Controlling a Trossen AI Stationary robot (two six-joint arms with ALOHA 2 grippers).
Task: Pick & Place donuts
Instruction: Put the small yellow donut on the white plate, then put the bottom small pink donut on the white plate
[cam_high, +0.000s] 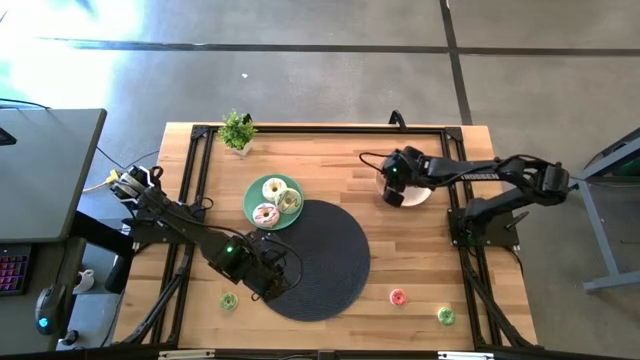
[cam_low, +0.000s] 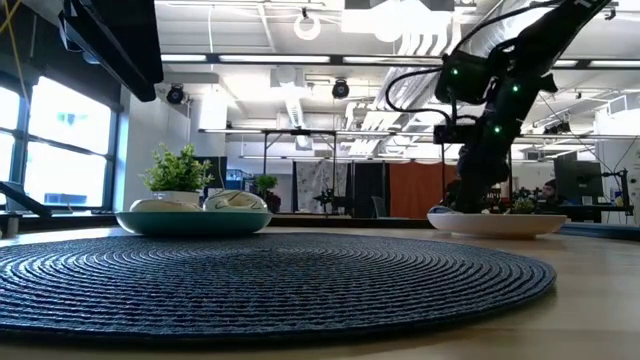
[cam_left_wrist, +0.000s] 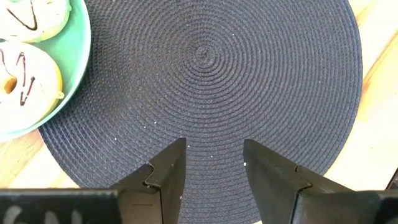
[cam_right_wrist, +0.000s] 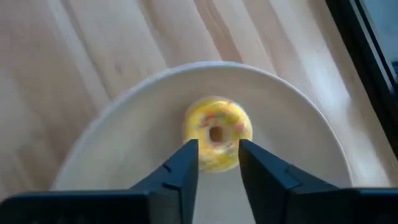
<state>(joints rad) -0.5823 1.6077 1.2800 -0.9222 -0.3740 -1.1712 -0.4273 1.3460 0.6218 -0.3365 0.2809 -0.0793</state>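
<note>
A small yellow donut lies off-centre in a pale bowl, just beyond the tips of the right gripper, whose two dark fingers stand slightly apart and hold nothing. That gripper hangs directly over the bowl at the right back part of the wooden table. The left gripper is also open and empty, its fingers parted above the near left part of a round dark woven mat in the middle of the table. Just beside the mat's back left edge sits a mint-green plate carrying three larger donuts: a white-iced one, a pale green one and a pink one. Three tiny donuts lie loose on the bare wood near the front edge: a green one left of the mat, a pink one right of it, and another green one farther right. A small potted plant stands at the back left of the table.
</note>
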